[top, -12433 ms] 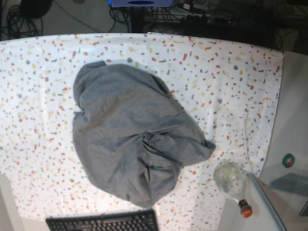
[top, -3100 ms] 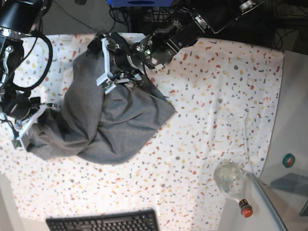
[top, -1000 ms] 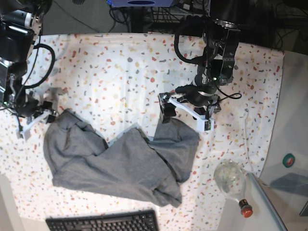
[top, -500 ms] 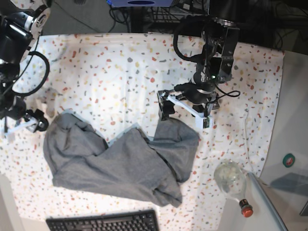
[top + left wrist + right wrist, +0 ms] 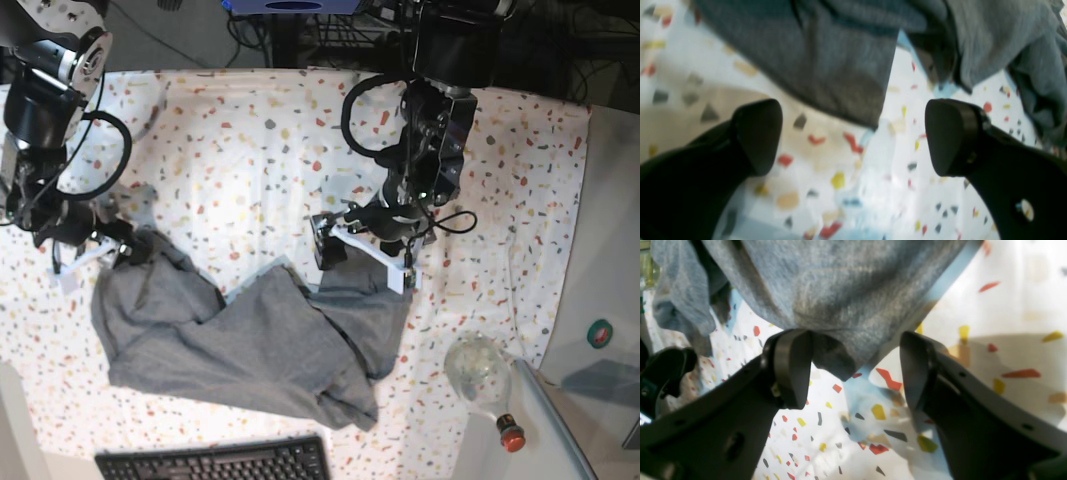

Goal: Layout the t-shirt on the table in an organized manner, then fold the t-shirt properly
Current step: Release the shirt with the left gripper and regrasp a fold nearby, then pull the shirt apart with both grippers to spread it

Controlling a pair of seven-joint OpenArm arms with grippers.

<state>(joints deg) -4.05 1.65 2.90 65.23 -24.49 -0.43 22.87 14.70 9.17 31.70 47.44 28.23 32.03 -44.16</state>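
The grey t-shirt [image 5: 230, 340] lies crumpled across the near half of the speckled table [image 5: 250, 140]. My left gripper [image 5: 365, 265] hovers open over the shirt's upper right edge. In the left wrist view its fingers [image 5: 756, 133] stand wide apart over the cloth, with the t-shirt [image 5: 840, 50] hem just beyond them. My right gripper [image 5: 95, 250] is at the shirt's upper left corner. In the right wrist view that gripper [image 5: 855, 370] is open, and a corner of the t-shirt [image 5: 846, 283] hangs between the jaws, touching the left finger [image 5: 793, 366].
A clear bottle with a red cap [image 5: 480, 375] lies at the table's near right corner, beside a plain grey surface [image 5: 610, 250]. A black keyboard [image 5: 215, 462] sits at the near edge, just below the shirt. Cables and equipment run behind the far edge.
My right gripper has opened wider and come back to the shirt's upper left corner. My left gripper has shifted slightly left and down over the right edge. The shirt has barely moved.
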